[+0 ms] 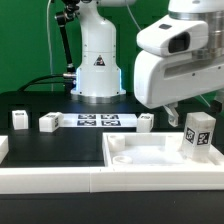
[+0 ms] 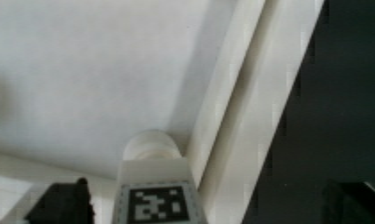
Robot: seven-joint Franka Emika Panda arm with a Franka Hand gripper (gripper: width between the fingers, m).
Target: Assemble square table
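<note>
We note the pincer [image 1: 178,117] wide open, empty, above the tabletop [image 1: 150,158], where a leg post [image 1: 198,136] stands upright, presumably seated for screwing in.

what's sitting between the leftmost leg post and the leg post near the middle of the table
In the exterior view, one more leg post and the marker board lie between the leftmost leg post and the middle leg post.
</note>
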